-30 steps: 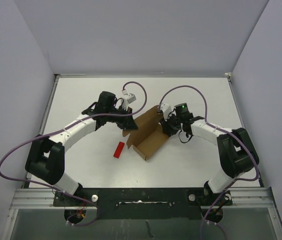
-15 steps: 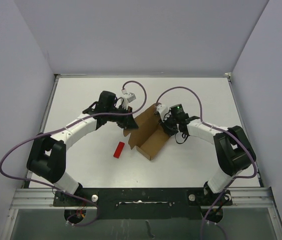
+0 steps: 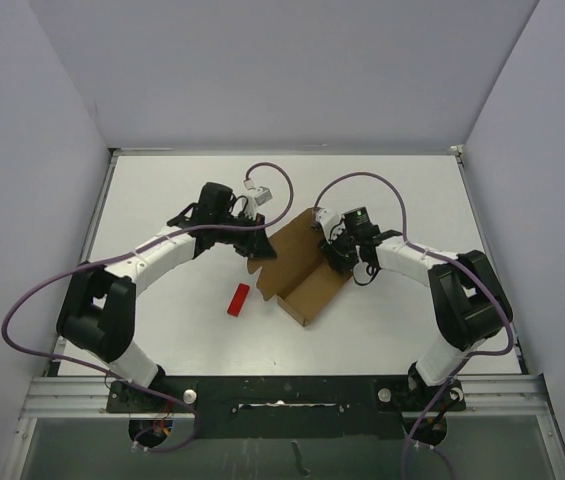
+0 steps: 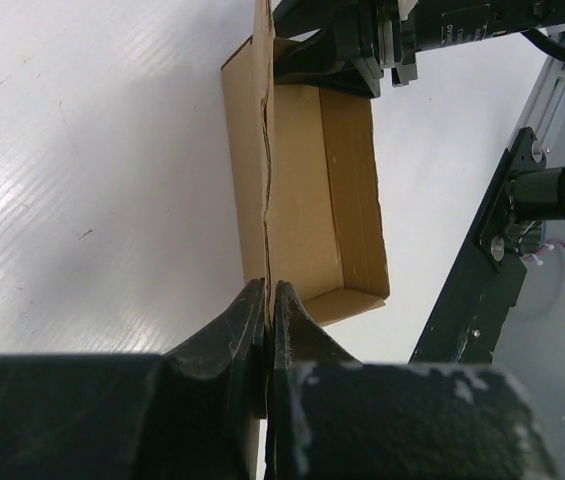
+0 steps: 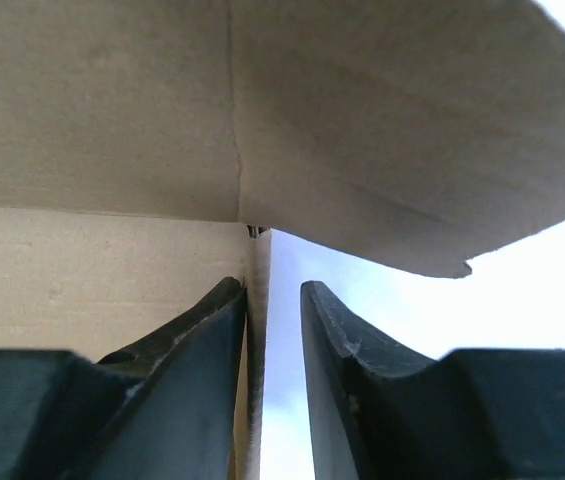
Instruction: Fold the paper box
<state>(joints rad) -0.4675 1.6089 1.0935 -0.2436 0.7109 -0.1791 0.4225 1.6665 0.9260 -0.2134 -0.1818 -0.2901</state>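
Note:
The paper box (image 3: 307, 285) is a brown cardboard tray with its lid flap (image 3: 292, 240) raised, lying mid-table. In the left wrist view the tray (image 4: 307, 170) stretches away from my fingers. My left gripper (image 3: 261, 251) (image 4: 268, 288) is shut on the thin upright cardboard edge at the box's left end. My right gripper (image 3: 333, 252) (image 5: 274, 290) is at the box's far right side. Its jaws stand slightly apart, astride a wall edge (image 5: 258, 300) that lies against the left finger (image 5: 212, 330). The flap (image 5: 362, 120) hangs overhead there.
A small red block (image 3: 239, 299) lies on the white table just left of the box. Purple cables (image 3: 272, 180) loop above both wrists. The black base rail (image 3: 282, 390) runs along the near edge. Grey walls enclose the table.
My right gripper has moved slightly left and farther in against the box. The box's near end has shifted a little to the right. The left gripper keeps its hold.

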